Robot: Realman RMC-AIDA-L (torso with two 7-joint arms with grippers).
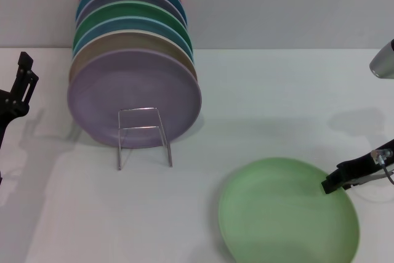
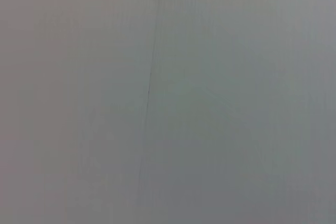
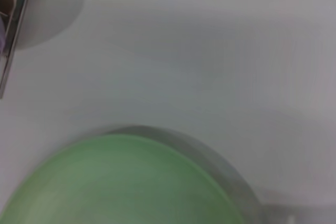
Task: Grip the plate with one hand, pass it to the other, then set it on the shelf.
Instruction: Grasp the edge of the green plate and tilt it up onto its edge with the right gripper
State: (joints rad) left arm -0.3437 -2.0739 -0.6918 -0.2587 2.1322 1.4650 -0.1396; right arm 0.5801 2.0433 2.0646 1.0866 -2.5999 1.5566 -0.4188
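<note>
The plate (image 1: 283,214) is light pastel green and sits on the white table at the near right; it also fills the lower part of the right wrist view (image 3: 121,182), with a grey shadow around its rim. My right gripper (image 1: 332,183) comes in from the right, its black tip over the plate's right rim. The shelf (image 1: 144,137), a thin wire rack with a rectangular front loop, stands left of centre. My left gripper (image 1: 24,69) is raised at the far left edge, away from everything. The left wrist view shows only a blank grey surface.
Several coloured plates stand on edge in the rack, a lavender one (image 1: 132,93) at the front and a darker green one (image 1: 132,13) further back. One edge of the rack (image 3: 13,35) shows in the right wrist view. The white table (image 1: 277,103) spreads between rack and plate.
</note>
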